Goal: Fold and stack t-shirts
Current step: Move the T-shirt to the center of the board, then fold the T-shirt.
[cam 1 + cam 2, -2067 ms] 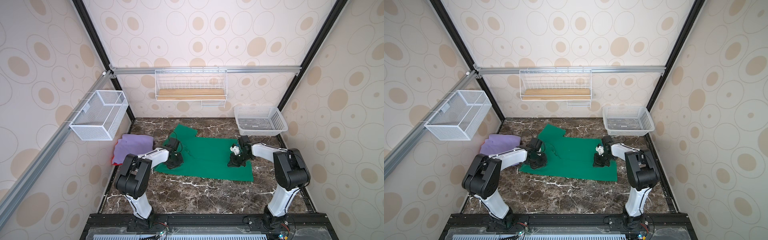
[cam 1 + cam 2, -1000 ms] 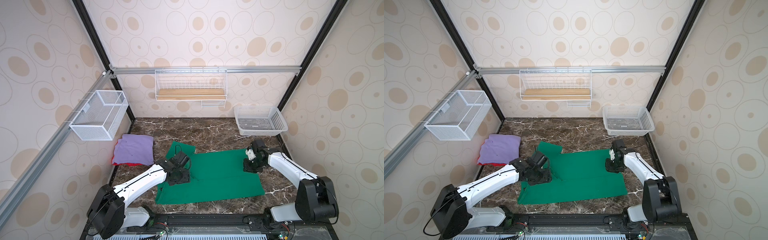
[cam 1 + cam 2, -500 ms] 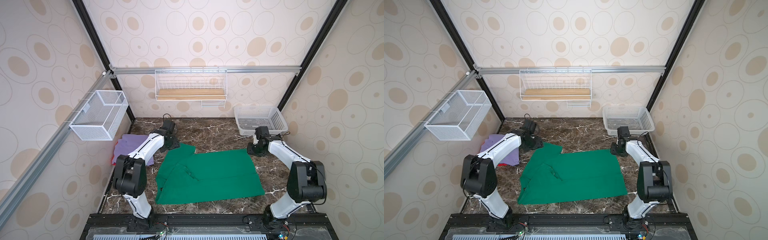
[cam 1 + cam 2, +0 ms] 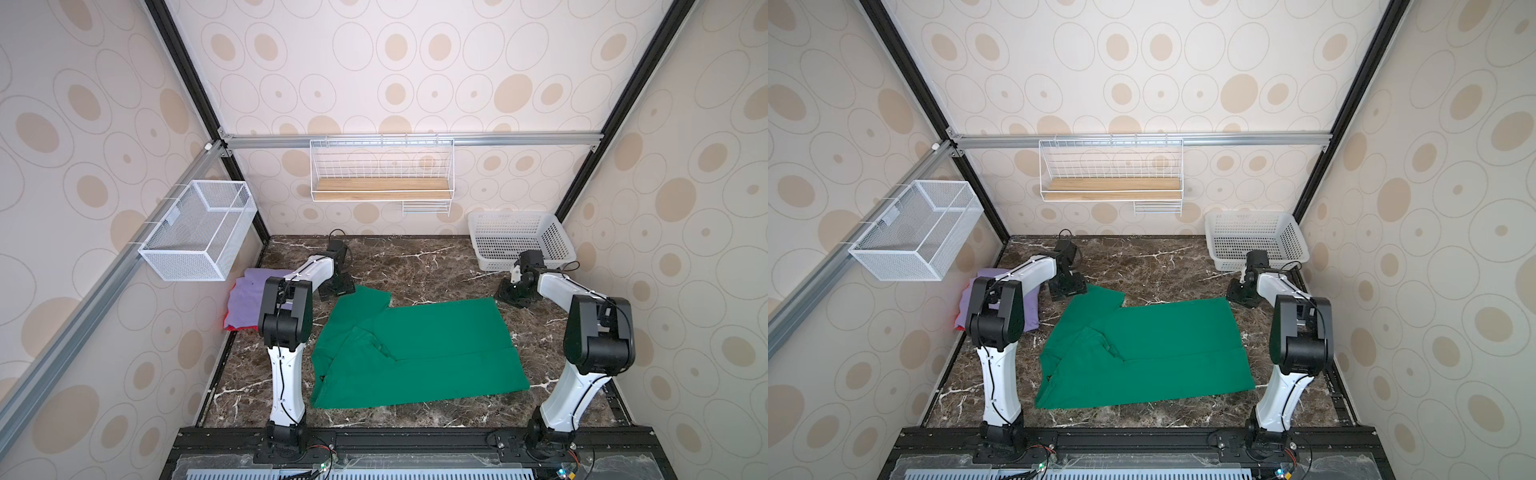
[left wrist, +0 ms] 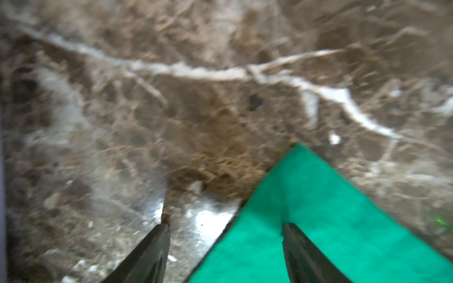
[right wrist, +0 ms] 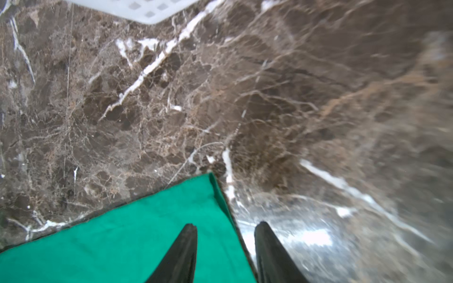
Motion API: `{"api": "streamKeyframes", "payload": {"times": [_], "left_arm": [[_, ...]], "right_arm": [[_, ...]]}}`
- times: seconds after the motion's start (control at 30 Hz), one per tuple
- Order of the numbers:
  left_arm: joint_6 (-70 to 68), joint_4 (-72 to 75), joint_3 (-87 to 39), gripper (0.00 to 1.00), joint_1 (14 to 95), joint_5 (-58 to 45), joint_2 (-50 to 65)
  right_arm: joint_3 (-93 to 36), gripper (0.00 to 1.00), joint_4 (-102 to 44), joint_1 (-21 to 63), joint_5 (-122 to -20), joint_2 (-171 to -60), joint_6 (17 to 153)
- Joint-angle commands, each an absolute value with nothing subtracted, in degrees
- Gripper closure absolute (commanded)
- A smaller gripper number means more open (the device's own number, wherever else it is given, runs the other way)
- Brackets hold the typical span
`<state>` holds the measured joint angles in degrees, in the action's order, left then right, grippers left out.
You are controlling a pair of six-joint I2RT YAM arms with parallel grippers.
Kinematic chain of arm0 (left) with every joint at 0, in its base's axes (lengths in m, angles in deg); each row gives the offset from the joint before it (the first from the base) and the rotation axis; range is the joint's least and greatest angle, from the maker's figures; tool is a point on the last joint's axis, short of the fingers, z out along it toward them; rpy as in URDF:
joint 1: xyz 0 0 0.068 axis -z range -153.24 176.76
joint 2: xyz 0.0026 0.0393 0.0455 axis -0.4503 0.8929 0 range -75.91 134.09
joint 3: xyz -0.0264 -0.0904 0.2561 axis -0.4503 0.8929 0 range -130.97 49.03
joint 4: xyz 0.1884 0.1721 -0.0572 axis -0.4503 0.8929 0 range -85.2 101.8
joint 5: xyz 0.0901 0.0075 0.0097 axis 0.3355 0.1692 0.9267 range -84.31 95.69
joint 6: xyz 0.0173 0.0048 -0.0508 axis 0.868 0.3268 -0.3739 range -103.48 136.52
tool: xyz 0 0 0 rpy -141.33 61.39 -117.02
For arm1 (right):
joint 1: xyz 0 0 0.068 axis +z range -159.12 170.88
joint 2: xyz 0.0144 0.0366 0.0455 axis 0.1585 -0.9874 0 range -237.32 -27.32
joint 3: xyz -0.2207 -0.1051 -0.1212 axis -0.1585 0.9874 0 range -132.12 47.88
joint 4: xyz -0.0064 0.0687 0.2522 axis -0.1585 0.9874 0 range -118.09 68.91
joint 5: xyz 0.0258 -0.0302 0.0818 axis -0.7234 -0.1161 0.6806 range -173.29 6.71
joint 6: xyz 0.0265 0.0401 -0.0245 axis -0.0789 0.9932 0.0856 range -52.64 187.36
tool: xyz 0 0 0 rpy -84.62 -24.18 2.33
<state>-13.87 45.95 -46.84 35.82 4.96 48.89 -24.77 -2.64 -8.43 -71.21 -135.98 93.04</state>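
1. The surface (image 4: 415,266): polished brown marble-look slab with white veins, glossy, showing bright glare patches.
2. The green t-shirt (image 4: 436,345): matt cloth, smooth, lightly creased.
3. The lavender t-shirt (image 4: 245,299): matt soft cloth.
4. The basket (image 4: 557,245): white perforated plastic.
5. The mesh bin (image 4: 183,259): white fine metal mesh.
6. The shelf (image 4: 380,194): pale wood board in a white wire frame.

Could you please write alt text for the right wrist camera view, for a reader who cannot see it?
The right gripper, jaws apart and holding nothing, is poised over a corner of the green t-shirt lying flat on the brown marble table. A corner of the white perforated basket shows beyond.
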Motion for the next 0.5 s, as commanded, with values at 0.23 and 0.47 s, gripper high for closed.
{"api": "streamKeyframes", "payload": {"times": [0.23, 0.47], "left_arm": [[-11.9, 49.2, -54.9, 0.27, 36.0, 1.7, 54.7], [-12.4, 47.1, -52.2, 0.56, 36.1, -2.8, 54.5]], "right_arm": [[-29.1, 0.56, -1.3, -9.5, -63.3, -144.5, 93.1], [-28.6, 0.59, -0.7, -9.4, -60.7, -144.4, 93.2]]}}
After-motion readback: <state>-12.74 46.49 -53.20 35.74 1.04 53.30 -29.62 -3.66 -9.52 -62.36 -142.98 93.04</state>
